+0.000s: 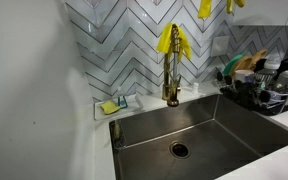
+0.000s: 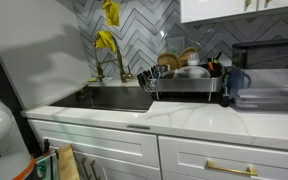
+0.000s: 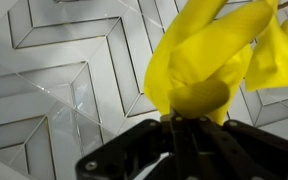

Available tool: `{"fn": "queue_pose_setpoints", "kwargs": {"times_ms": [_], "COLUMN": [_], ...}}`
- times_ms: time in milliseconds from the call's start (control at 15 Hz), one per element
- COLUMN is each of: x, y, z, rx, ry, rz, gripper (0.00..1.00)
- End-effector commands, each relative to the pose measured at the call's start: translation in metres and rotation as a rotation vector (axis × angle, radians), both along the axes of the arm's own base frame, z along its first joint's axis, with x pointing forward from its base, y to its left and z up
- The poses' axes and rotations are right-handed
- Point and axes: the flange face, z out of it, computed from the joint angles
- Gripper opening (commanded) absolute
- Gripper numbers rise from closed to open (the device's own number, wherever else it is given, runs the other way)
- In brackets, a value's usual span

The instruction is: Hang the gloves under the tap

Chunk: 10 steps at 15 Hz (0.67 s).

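Clenching one glove (image 3: 212, 62), the end effector (image 3: 174, 122) looks closed on it. The tap (image 1: 171, 82) stands upright, apparently below.

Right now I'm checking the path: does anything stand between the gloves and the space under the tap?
Nothing visible does. One glove drapes over the top of the tap, the other is in the gripper above; the sink below shows only its drain and a caddy on its left wall, and the sponge sits off to the side.

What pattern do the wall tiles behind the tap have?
The tiles form pale chevrons, clearest in the wrist view.
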Motion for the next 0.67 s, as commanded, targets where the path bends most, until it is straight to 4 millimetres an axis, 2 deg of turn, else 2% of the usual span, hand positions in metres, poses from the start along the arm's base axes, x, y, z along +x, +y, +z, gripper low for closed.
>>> {"fn": "queue_pose_setpoints", "kwargs": {"times_ms": [0, 267, 600], "x": [-0.011, -0.018, -0.017], "y": [-0.019, -0.033, -0.048], "z": [-0.020, -0.055, -0.101], "rx": [-0.005, 0.060, 0.081], "ry": [0.080, 0.169, 0.214], "rz": [-0.013, 0.013, 0.021], "gripper": [0.01, 0.01, 0.01]}}
